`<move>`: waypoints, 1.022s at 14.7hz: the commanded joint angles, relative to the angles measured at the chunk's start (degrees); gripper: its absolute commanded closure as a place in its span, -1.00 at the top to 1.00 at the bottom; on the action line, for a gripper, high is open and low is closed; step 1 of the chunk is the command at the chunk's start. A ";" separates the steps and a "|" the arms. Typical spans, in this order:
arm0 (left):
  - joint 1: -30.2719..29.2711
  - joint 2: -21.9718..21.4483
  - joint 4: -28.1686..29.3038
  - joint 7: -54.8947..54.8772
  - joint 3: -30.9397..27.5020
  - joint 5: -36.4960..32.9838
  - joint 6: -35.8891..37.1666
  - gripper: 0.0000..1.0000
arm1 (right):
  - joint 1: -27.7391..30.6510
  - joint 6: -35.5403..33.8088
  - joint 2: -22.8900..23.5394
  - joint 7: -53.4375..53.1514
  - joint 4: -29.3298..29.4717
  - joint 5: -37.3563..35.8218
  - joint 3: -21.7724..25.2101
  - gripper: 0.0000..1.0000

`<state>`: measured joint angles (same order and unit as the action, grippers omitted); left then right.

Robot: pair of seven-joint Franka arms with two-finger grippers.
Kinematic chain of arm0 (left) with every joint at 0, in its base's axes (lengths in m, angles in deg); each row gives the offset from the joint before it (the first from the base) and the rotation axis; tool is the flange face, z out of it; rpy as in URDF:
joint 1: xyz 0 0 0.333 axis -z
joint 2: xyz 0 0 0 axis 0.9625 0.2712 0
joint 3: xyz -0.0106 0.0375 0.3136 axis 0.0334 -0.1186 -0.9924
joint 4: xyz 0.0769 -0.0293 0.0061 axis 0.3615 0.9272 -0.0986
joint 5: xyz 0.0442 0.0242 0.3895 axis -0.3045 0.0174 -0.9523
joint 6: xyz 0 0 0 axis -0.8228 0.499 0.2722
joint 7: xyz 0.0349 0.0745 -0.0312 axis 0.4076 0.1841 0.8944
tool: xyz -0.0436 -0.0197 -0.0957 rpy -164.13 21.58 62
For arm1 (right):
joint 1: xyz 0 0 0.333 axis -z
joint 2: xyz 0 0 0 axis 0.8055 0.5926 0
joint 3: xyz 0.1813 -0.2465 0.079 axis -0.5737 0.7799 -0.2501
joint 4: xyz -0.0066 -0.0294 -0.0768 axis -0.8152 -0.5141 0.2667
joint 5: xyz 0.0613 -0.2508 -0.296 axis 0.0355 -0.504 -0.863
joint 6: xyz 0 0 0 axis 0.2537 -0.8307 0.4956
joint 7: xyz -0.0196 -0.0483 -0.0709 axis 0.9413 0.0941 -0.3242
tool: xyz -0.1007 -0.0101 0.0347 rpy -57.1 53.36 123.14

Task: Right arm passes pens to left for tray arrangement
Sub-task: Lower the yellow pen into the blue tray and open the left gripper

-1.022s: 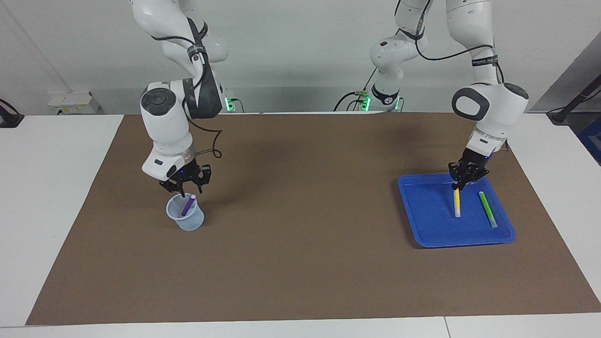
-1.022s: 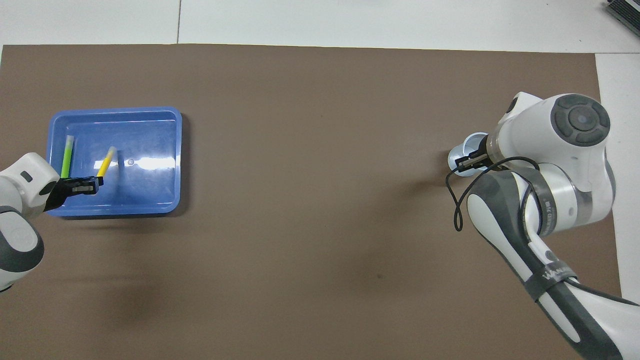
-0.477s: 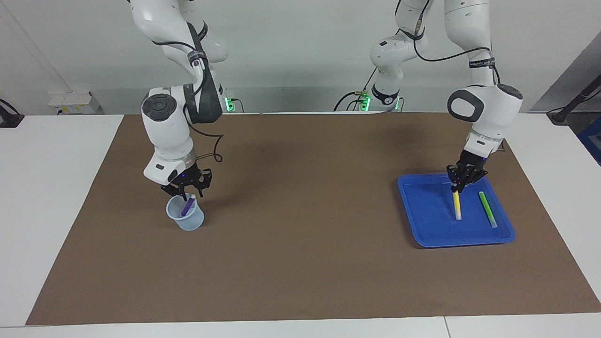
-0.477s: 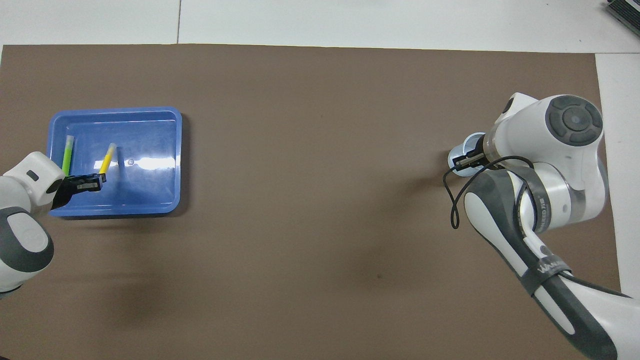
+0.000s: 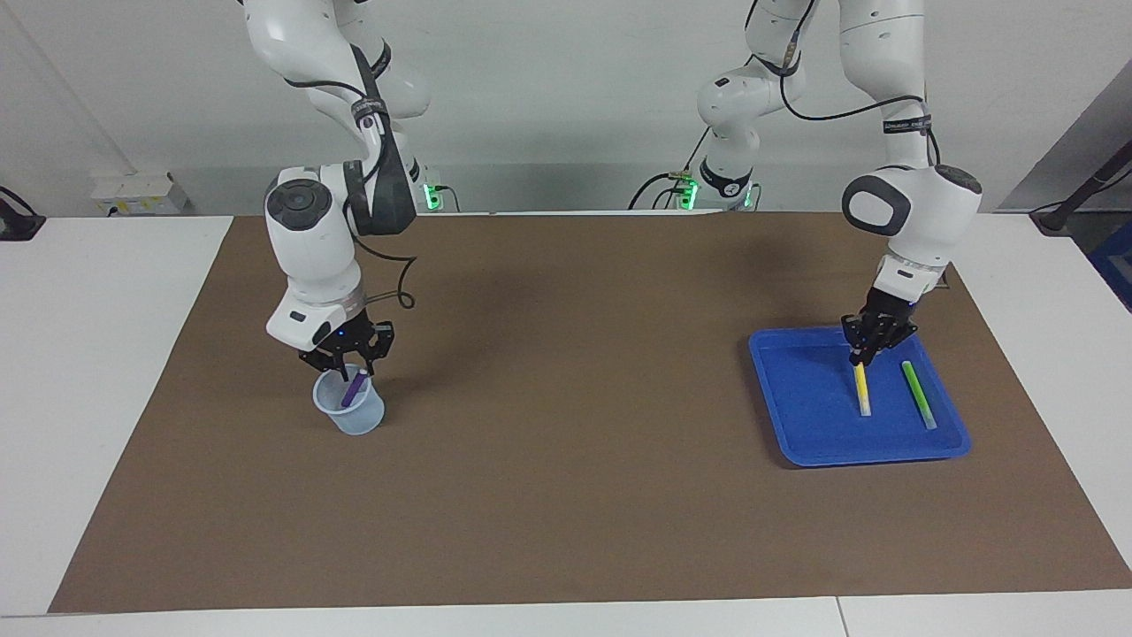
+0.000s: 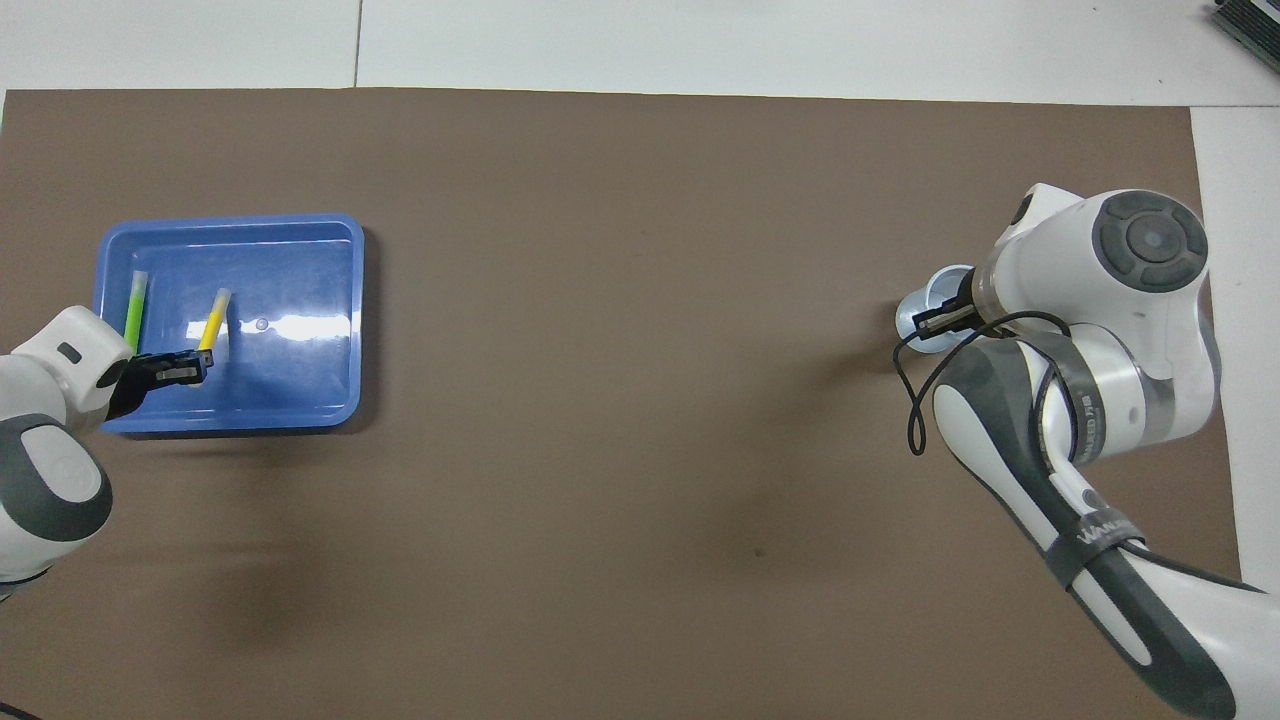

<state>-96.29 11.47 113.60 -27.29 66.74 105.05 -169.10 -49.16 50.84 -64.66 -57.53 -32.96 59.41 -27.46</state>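
Note:
The blue tray lies toward the left arm's end of the table. In it the green pen lies flat. Beside it lies the yellow pen, with my left gripper low over the tray and shut on the pen's end nearer the robots. At the right arm's end, the purple pen stands slanted in a pale blue cup. My right gripper hangs just over the cup's rim at the pen's pale top. In the overhead view the arm hides the purple pen.
A brown mat covers most of the white table. A black cable loops off the right arm's wrist. The arm bases stand at the table's edge nearest the robots.
The left gripper has come down slightly, still shut on the yellow pen. The right gripper has sunk closer to the cup and the purple pen's top.

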 commanded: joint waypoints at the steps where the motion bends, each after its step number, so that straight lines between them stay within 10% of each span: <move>1: 0.40 0.00 0.55 0.95 -0.11 -0.24 -0.76 0.67 | 0.95 1.40 0.13 -1.21 -0.59 -1.56 -0.75 -0.30; 3: 0.14 0.00 0.37 0.86 -0.11 -0.24 -0.15 0.95 | 0.95 1.49 0.13 -1.21 -0.59 -1.56 -0.75 -0.34; 15: 2.25 0.80 -8.68 4.29 -0.20 -0.33 12.15 0.99 | 1.03 -2.11 0.04 -1.21 2.57 -1.56 -0.75 -0.74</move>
<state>-95.44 11.66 106.75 -24.42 67.03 105.07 -158.73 -48.95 50.39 -64.78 -57.53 -31.51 59.16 -27.47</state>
